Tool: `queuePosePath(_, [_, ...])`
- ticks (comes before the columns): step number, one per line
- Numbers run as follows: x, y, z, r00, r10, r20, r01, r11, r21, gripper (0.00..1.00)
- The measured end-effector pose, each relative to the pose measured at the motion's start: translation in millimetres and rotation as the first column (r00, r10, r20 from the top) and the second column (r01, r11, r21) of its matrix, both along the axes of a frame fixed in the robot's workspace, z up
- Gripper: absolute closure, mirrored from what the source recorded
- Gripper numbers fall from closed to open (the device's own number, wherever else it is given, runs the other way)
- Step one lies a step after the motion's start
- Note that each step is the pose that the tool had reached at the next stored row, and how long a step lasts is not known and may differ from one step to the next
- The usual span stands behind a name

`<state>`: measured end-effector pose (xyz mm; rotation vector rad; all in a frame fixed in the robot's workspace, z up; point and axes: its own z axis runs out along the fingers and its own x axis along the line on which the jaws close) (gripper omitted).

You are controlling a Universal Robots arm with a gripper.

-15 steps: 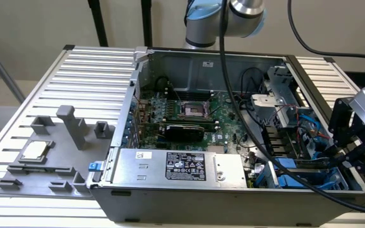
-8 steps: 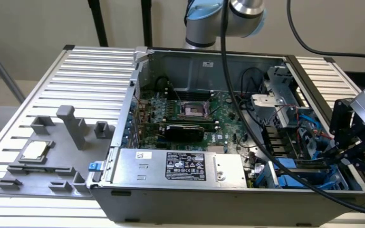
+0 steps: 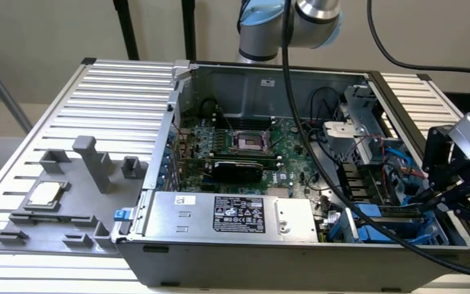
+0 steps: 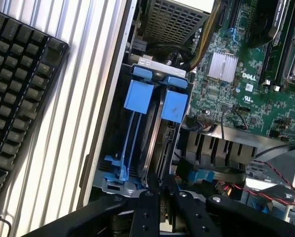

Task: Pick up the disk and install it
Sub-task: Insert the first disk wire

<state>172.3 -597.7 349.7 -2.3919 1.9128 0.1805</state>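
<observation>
Observed: the gripper [image 3: 425,199] [image 4: 162,195] is lowered over the blue drive cage [image 3: 398,229] [image 4: 118,170] at the front corner of the open computer case [image 3: 300,260], on the exterior view's right, and I cannot tell whether the claw is clamped or slack. The disk [image 3: 394,211] [image 4: 158,148] stands on edge in that cage, directly beneath the claw, with a blue carrier tab [image 4: 176,104] at its far end. The silver power supply [image 3: 243,217] sits beside the cage, and a black keyboard [image 4: 19,89] lies on the slatted table [image 3: 112,92] outside the case
</observation>
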Motion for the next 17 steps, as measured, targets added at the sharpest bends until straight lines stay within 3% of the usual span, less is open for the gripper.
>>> queuePosePath(8, [-31.0,0.7,0.1,1.0,-0.004,0.0001,0.004,1.0,-0.0005,0.83])
queuePosePath(13, [-32.6,0.7,-2.4,0.9987,-0.051,0.0003,0.051,0.9987,-0.0084,0.83])
queuePosePath(17, [-32.7,0.7,-4.2,0.9945,-0.105,0.0006,0.105,0.9944,-0.0122,0.83])
